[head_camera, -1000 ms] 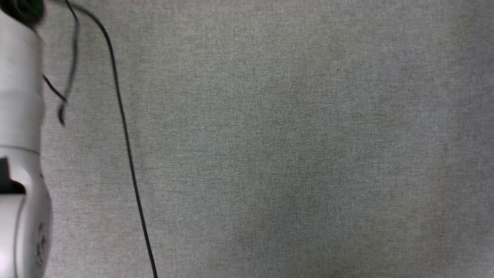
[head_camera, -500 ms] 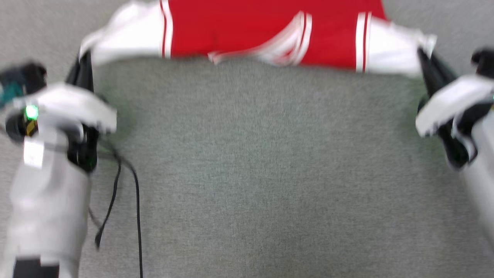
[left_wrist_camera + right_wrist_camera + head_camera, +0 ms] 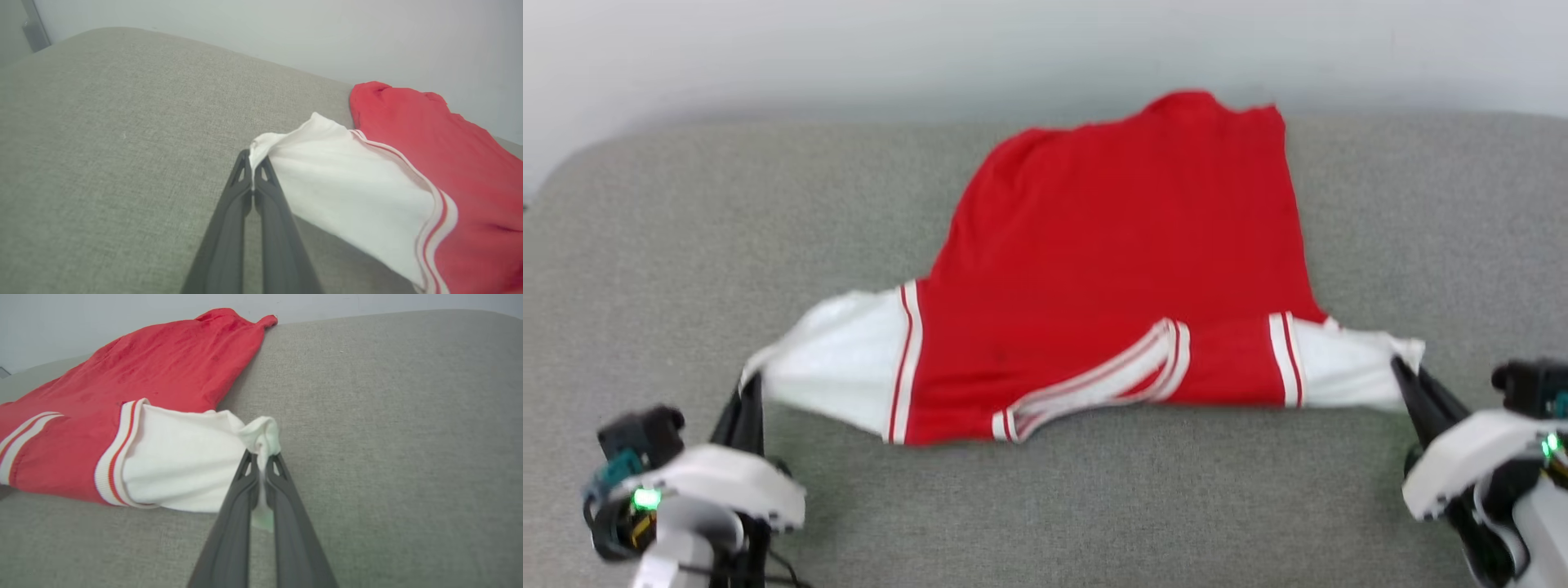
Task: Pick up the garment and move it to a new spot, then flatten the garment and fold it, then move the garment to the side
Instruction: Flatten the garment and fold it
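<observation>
Stretch-and-flatten stage, by appearance. Garment [image 3: 1111, 269] at frame centre on grey surface [image 3: 686, 245], hem toward top, collar toward bottom. Left end effector [image 3: 750, 384], lower left, clamped on left sleeve [image 3: 837, 359]; right end effector [image 3: 1399, 365], lower right, clamped on right sleeve [image 3: 1343, 363]. Remaining, judged: smoothing, folding, moving aside.

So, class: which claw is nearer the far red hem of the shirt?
Right. The right claw grips a sleeve end slightly right of the hem; the left claw grips the other sleeve, far to its left.
</observation>
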Available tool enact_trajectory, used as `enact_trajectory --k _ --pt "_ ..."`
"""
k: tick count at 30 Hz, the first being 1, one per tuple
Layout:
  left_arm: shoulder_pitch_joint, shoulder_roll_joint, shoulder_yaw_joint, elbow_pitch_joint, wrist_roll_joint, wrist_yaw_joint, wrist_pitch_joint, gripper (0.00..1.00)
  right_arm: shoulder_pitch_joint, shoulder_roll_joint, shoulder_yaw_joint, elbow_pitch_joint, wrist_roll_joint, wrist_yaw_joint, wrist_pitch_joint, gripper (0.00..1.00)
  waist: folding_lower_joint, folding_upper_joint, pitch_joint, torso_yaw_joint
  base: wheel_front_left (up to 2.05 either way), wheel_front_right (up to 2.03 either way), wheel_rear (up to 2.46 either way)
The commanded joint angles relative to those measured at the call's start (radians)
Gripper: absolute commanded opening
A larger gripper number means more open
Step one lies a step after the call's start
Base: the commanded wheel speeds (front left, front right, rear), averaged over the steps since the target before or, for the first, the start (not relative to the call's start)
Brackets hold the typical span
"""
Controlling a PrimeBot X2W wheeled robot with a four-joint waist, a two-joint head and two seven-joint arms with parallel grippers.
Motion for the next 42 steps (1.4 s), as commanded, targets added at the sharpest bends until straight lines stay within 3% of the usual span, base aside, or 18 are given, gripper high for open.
enact_trajectory --k 1,8,16,17,19,20,21,33,38,42 --pt "0.083 0.001 0.006 -0.061 -0.007 0.023 0.017 0.00 0.085 -0.004 -0.037 -0.039 -0.015 -0.002 0.016 0.00 0.0004 -0.0001 -0.062 0.015 0.00 0.00 0.00" --pt "0.333 -0.011 0.014 -0.285 -0.028 0.100 0.106 0.00 0.348 0.049 -0.184 -0.190 -0.087 -0.002 0.102 0.00 0.0004 -0.0001 -0.140 0.039 0.00 0.00 0.00" --pt "0.537 -0.017 0.010 -0.463 -0.043 0.152 0.171 0.00 0.603 0.172 -0.345 -0.377 -0.212 -0.002 0.229 0.00 0.0004 -0.0001 -0.182 0.067 0.00 0.00 0.00" --pt "0.548 -0.017 0.005 -0.476 -0.042 0.151 0.178 0.00 0.619 0.184 -0.359 -0.401 -0.228 -0.002 0.238 0.06 0.0004 -0.0001 -0.182 0.071 0.00 0.00 0.00" --pt "0.558 -0.020 -0.004 -0.505 -0.043 0.154 0.187 0.00 0.646 0.214 -0.379 -0.442 -0.257 -0.002 0.267 0.49 0.0004 -0.0001 -0.180 0.074 0.00 0.00 0.00" --pt "0.558 -0.020 -0.004 -0.505 -0.043 0.154 0.187 0.00 0.646 0.214 -0.379 -0.442 -0.257 -0.002 0.267 0.49 0.0004 -0.0001 -0.180 0.074 0.00 0.00 0.00" --pt "0.551 -0.019 -0.015 -0.522 -0.036 0.153 0.193 0.00 0.651 0.239 -0.387 -0.479 -0.269 -0.001 0.287 1.00 0.0004 -0.0001 -0.177 0.078 0.00 0.00 0.00" --pt "0.473 -0.015 -0.059 -0.560 -0.005 0.144 0.197 0.00 0.478 0.274 -0.457 -0.530 -0.293 -0.001 0.266 1.00 0.0004 -0.0001 -0.146 0.088 0.00 0.00 0.00" --pt "0.424 -0.019 -0.077 -0.586 0.013 0.142 0.184 0.00 0.278 0.233 -0.505 -0.436 -0.289 -0.001 0.300 1.00 0.0004 -0.0001 -0.073 0.098 0.00 0.00 0.00" --pt "0.368 -0.029 -0.098 -0.602 0.026 0.131 0.171 0.00 0.090 0.185 -0.527 -0.320 -0.276 -0.001 0.391 1.00 0.0004 -0.0001 0.012 0.121 0.00 0.00 0.00"
